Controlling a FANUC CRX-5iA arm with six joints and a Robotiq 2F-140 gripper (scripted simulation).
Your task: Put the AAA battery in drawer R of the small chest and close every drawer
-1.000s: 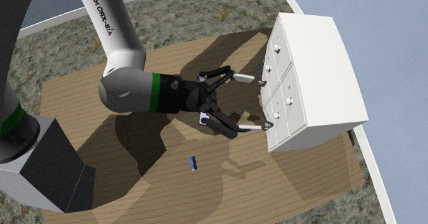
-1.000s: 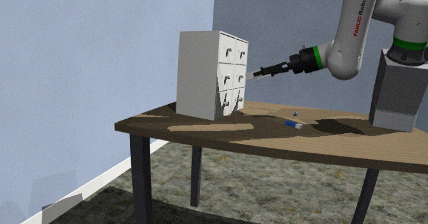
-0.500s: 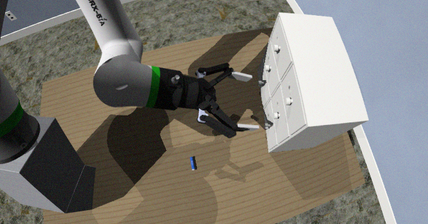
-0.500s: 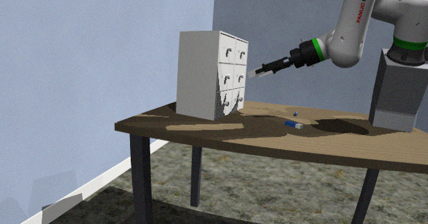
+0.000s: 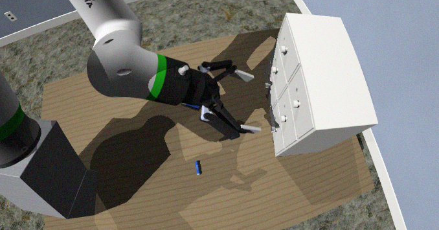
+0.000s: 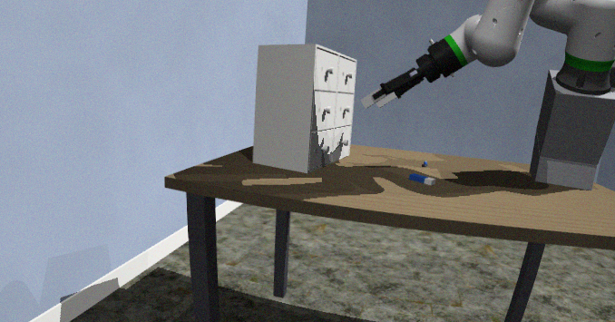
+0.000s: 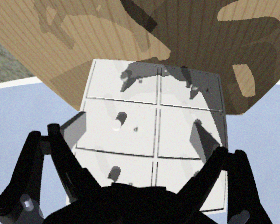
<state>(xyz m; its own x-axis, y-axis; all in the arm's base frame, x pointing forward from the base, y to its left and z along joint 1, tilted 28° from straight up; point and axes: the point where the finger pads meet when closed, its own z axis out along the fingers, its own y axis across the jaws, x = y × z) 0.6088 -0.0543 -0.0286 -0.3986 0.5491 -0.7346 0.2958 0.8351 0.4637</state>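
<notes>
I am holding my claw (image 5: 250, 102) spread wide and released, with nothing between its two pale fingertips (image 5: 245, 76). It is hanging in the air in front of the small chest (image 5: 327, 80), pointing toward the chest's face and slanting downward, near that face but not touching it. In the exterior view my claw (image 6: 375, 100) is sitting level with the middle row of drawers, well above the table (image 6: 476, 202).

The chest is standing upright on the far end of the table, close to the wall corner. Its front is showing six drawers in two columns and three rows, each with a small pale knob (image 5: 283, 49). All six fronts are looking flush with the chest. I cannot tell which one is carrying the letter R; no marking is readable in any view.

The AAA battery (image 5: 197, 167) is lying flat on the table, well apart from the chest and off to one side of my claw, nearer my base. From the exterior view another, wider object is showing blue with a pale end, resting in the open between the chest and my pedestal (image 6: 571, 143). A tiny blue thing (image 6: 424, 162) is sitting on the table just beyond it; that is the battery.

My arm's shadow is falling broadly across the wood.
</notes>
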